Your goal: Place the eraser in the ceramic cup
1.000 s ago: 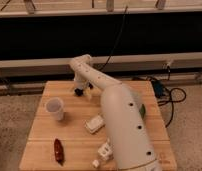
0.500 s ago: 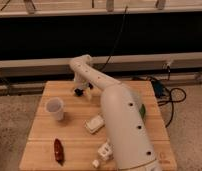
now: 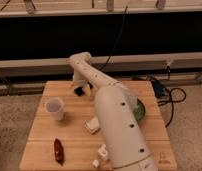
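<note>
The white ceramic cup (image 3: 55,108) stands upright on the left part of the wooden table (image 3: 69,142). A white block that looks like the eraser (image 3: 92,125) lies near the table's middle, right of the cup and beside my arm. My white arm reaches from the front across the table to the back. My gripper (image 3: 80,91) is white and sits low over the table's far edge, behind and to the right of the cup. It is well away from the eraser.
A dark red object (image 3: 58,150) lies at the front left. Two small white pieces (image 3: 102,151) lie at the front by my arm. A green object (image 3: 140,110) shows to the right behind my arm. Cables (image 3: 166,97) lie on the floor to the right.
</note>
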{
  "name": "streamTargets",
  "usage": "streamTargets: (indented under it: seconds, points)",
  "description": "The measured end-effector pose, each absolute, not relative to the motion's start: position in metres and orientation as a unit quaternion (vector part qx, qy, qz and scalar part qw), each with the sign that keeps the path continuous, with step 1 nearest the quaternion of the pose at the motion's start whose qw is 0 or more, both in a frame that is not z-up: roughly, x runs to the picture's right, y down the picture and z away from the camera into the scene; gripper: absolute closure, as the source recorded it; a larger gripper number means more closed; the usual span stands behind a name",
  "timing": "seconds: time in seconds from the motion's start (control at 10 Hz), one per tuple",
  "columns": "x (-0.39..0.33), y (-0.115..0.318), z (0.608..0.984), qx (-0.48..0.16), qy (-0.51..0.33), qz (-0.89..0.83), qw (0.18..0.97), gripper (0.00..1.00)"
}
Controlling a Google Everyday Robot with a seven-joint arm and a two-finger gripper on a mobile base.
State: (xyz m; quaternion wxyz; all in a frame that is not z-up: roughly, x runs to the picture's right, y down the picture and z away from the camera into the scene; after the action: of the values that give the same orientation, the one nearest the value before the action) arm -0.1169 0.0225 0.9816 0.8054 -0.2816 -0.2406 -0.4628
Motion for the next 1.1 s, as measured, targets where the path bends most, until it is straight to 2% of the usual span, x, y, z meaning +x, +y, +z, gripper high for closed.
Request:
streamTargets:
  seconds: [0.9,1.0,1.1]
  points:
    - [-0.098,0.016,1.018,-0.279,-0.189,-0.438,0.833,0.20]
    - [-0.099,0.014,1.020,-0.279,-0.187,-0.436,0.835,0.24]
    - [-0.098,0.015,1.018,-0.285,-0.185,-0.435,0.834,0.33]
